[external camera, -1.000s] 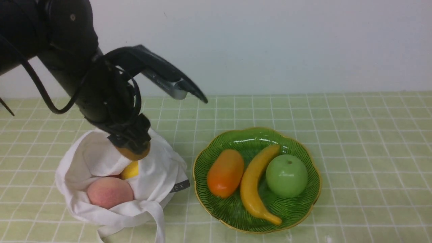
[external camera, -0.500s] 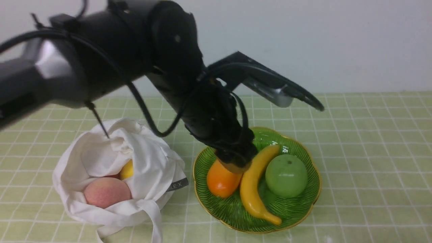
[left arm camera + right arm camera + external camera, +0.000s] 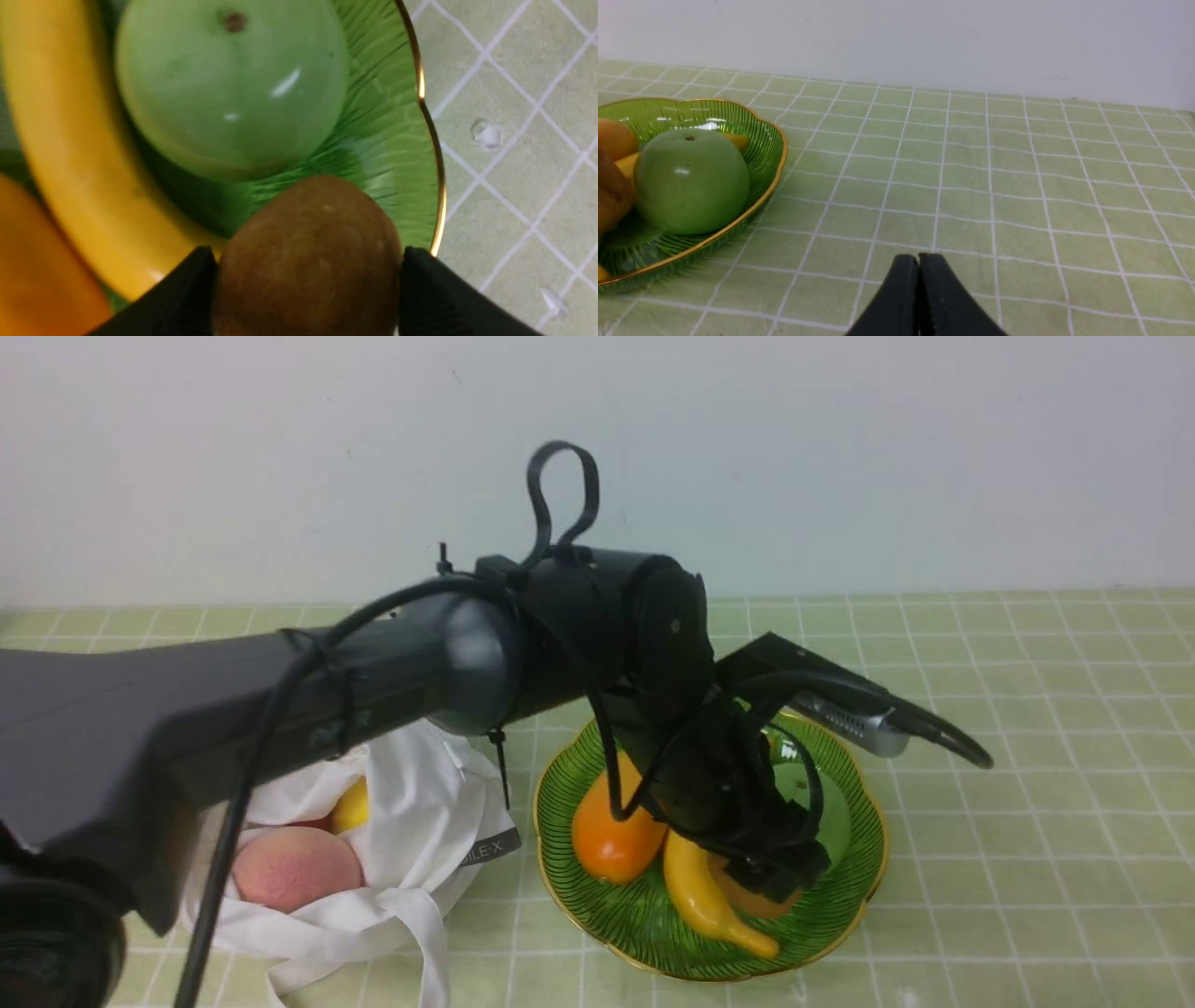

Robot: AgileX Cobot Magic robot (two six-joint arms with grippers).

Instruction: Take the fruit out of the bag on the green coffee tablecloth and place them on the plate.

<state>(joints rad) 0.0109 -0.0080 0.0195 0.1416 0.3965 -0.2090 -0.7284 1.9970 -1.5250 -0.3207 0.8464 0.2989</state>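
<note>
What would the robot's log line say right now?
left gripper: releasing brown fruit | place: over plate, beside apple | bag: peach, yellow fruit inside | right gripper: shut, empty

The bag (image 3: 411, 803) lies left of the plate (image 3: 644, 917), both on the tablecloth (image 3: 1027, 803).

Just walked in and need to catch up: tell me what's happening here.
The left gripper is releasing a brown rough-skinned egg-shaped fruit onto the glossy green gold-rimmed plate. A pink fuzzy peach and a small yellow fruit lie in the soft white cloth bag. The right gripper hangs shut and empty over the pale green checked tablecloth.
</note>
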